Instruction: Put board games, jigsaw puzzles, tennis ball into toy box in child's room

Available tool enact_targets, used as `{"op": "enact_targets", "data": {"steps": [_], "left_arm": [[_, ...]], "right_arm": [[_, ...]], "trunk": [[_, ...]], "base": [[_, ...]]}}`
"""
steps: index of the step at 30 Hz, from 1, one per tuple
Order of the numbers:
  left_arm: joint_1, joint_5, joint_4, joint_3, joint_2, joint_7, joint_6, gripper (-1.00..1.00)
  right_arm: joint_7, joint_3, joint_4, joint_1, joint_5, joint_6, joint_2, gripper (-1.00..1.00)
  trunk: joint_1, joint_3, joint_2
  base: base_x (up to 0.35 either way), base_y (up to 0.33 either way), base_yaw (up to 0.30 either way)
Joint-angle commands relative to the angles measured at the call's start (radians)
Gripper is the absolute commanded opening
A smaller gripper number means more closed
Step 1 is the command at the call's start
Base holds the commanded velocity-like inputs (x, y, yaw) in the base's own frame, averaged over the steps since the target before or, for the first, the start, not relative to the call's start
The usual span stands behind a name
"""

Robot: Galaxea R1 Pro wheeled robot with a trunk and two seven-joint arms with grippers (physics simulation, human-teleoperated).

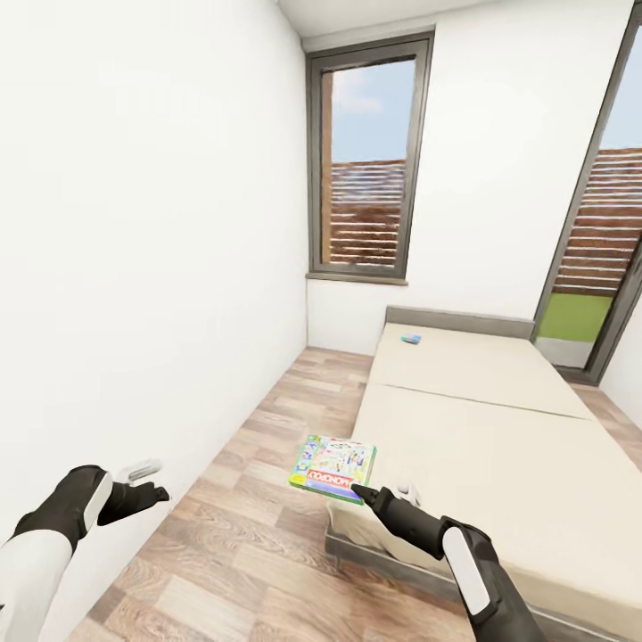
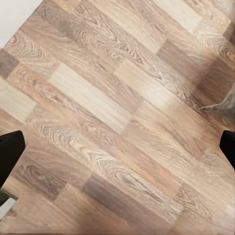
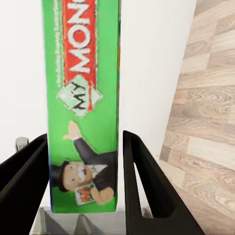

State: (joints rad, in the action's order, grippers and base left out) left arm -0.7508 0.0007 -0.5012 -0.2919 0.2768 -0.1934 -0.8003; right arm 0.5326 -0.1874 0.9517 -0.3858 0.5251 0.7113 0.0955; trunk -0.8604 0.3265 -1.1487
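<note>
Board game [image 1: 333,468] held in right gripper by bed's [image 1: 499,446] near-left corner, in the air at 12 o'clock; second game [image 1: 410,339] lying near headboard [image 1: 459,319], 1 o'clock.

Your left arm [image 1: 40,535]: white shell on the forearm, matt black wrist section, a pale grey cylindrical fitting beside the black left gripper [image 1: 152,492]. Your right arm [image 1: 473,571]: black casing with a white oblong panel edged in grey, tapering to the black right gripper [image 1: 367,493]. In your right wrist view, the fingers [image 3: 142,191] are flat, smooth black blades, a grey ribbed base between them.
</note>
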Motion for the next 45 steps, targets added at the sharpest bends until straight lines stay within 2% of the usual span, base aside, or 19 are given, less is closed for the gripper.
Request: {"op": "enact_targets", "data": {"steps": [1,16,21,26,30,33,35,37,41,45], "left_arm": [[-0.001,-0.001,-0.001,-0.004,-0.001,-0.002,-0.006,1.0],[-0.001,-0.002,-0.005,0.008,-0.015,0.0,-0.007,1.0],[-0.001,-0.002,-0.005,0.066,-0.02,0.0,-0.007,1.0],[-0.001,-0.002,-0.005,0.089,-0.024,0.0,-0.005,1.0],[0.0,-0.004,-0.004,0.099,-0.044,0.001,0.009,1.0],[0.0,-0.026,0.004,0.116,-0.075,0.005,0.048,1.0],[0.001,-0.075,0.016,0.162,-0.108,0.02,0.067,1.0],[0.001,-0.118,0.038,0.196,-0.128,0.033,0.077,1.0],[0.001,-0.148,0.089,0.216,-0.141,0.045,0.084,1.0],[0.001,-0.153,0.1,0.22,-0.143,0.048,0.084,1.0]], "right_arm": [[0.003,-0.005,0.0,-0.001,0.006,0.008,0.001,-1.0],[0.007,-0.006,0.0,-0.001,0.006,0.008,0.0,-1.0],[0.008,-0.006,0.0,-0.001,0.006,0.008,0.0,-1.0],[0.009,-0.008,0.0,-0.001,0.006,0.009,0.0,-1.0],[0.009,-0.01,0.0,-0.001,0.007,0.009,0.0,-1.0],[0.009,-0.011,0.001,-0.001,0.007,0.009,-0.001,-1.0],[0.009,-0.012,0.001,0.001,0.007,0.01,-0.001,-1.0],[0.009,-0.012,0.001,0.002,0.007,0.009,-0.004,-1.0],[0.011,-0.013,0.0,0.006,0.018,0.009,-0.044,-1.0],[0.012,-0.013,-0.001,0.009,0.022,0.01,-0.06,-1.0]], "trunk": [[0.004,-0.002,0.006],[0.061,-0.049,0.111],[0.081,-0.065,0.146],[0.1,-0.08,0.181],[0.115,-0.093,0.209],[0.127,-0.102,0.23],[0.134,-0.109,0.244],[0.142,-0.115,0.258],[0.157,-0.128,0.286],[0.173,-0.142,0.314]], "base": [[-0.025,-0.029,0.288],[-0.185,-0.187,0.288],[-0.23,-0.237,0.288],[-0.225,-0.237,0.288],[-0.083,-0.111,0.288],[-0.02,-0.027,0.288],[-0.008,-0.01,0.288],[-0.003,-0.004,0.288],[-0.001,-0.001,0.288],[0.0,0.0,0.287]]}}
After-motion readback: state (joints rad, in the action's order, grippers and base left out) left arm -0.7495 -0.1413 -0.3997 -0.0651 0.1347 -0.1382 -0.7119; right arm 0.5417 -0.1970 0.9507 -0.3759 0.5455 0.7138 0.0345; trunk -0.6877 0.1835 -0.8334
